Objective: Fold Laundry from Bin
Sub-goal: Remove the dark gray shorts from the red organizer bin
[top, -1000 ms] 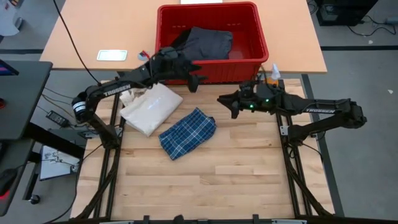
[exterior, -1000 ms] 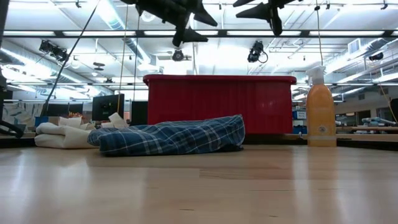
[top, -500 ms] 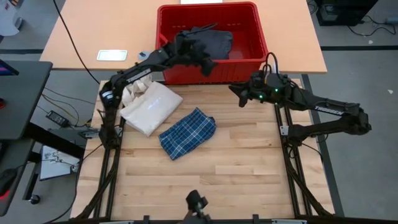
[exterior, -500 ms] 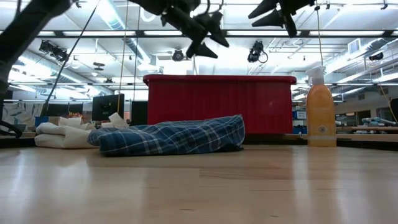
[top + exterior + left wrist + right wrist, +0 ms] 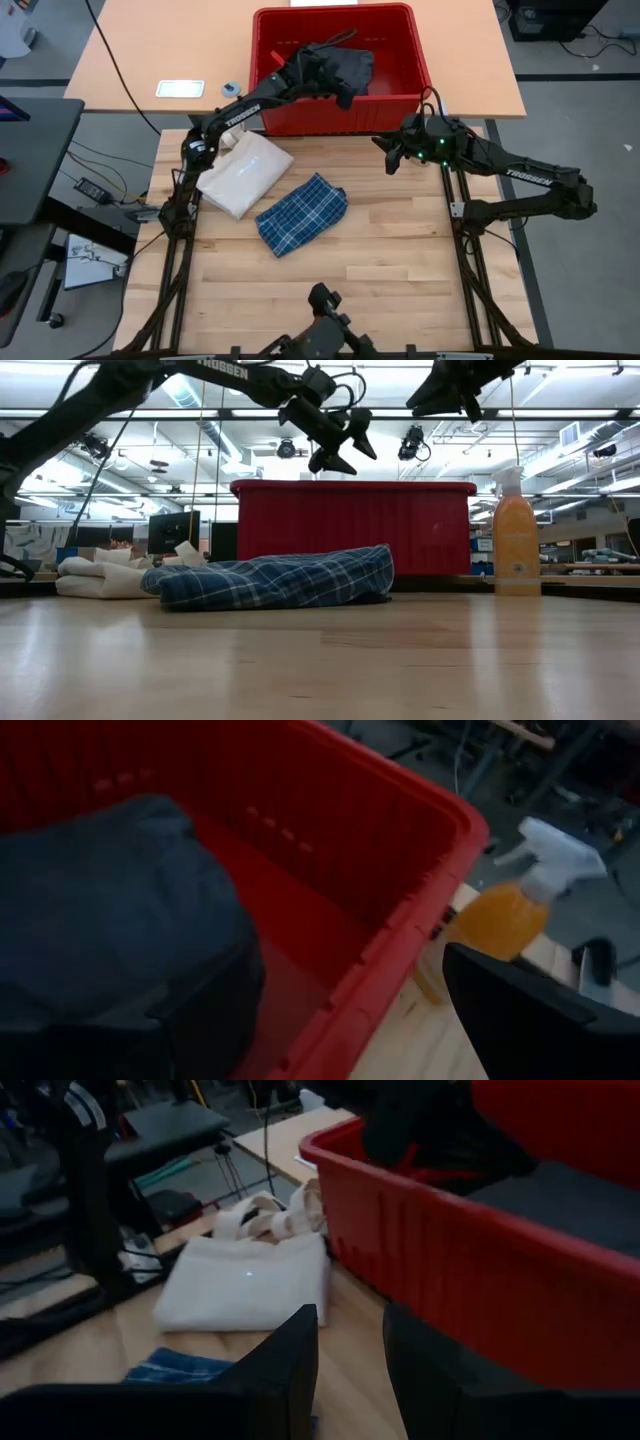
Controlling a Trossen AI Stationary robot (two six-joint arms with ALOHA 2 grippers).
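Note:
The red bin (image 5: 410, 40) stands at the table's far edge and holds a dark charcoal-grey garment (image 5: 350, 62). My left gripper (image 5: 338, 88) hangs open above this garment, inside the bin's near rim, and touches nothing; in the left wrist view the garment (image 5: 110, 900) lies below its fingers. A folded blue-and-white plaid shirt (image 5: 302, 213) lies flat on the table's middle. My right gripper (image 5: 390, 157) hovers above the table near the bin's right near corner, narrowly open (image 5: 350, 1330) with nothing between its fingers.
A cream tote bag (image 5: 243, 172) lies left of the plaid shirt. An orange spray bottle (image 5: 516, 540) stands by the bin's right near corner, close under my right arm. The near half of the wooden table (image 5: 330, 290) is bare.
My left gripper has moved from in front of the bin's near wall toward the far edge and right, over the rim, and now hangs above the dark garment, still open. My right gripper has drawn back toward the table's right edge and rolled. The laundry has not moved.

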